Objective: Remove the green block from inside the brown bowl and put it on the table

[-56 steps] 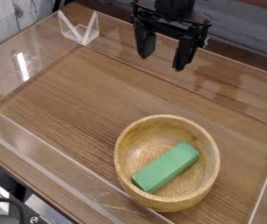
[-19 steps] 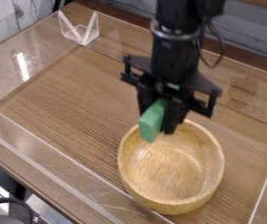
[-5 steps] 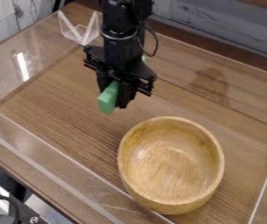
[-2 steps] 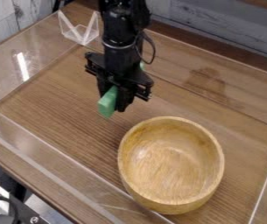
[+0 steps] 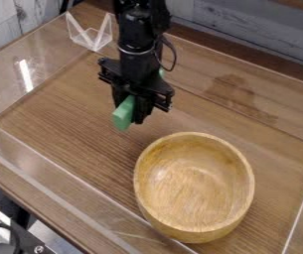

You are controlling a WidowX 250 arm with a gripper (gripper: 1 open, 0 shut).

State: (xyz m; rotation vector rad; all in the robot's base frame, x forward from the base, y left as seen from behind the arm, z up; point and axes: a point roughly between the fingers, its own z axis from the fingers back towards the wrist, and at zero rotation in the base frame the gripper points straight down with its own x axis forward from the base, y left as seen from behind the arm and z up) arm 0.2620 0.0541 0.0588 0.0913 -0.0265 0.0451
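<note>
My gripper (image 5: 132, 107) points straight down over the table (image 5: 61, 119), left of and beyond the brown bowl (image 5: 194, 186). It is shut on the green block (image 5: 122, 116), which lies roughly level across the fingers with its ends sticking out on both sides. The light tan bowl stands empty at the front right, apart from the block. The dark arm rises above the gripper toward the top of the view.
Low clear acrylic walls (image 5: 41, 159) border the table on all sides. A clear plastic bracket (image 5: 87, 32) stands at the back left corner. Bare wood lies left of and in front of the gripper.
The gripper with the green block has sunk a little toward the table. The bowl has not moved.
</note>
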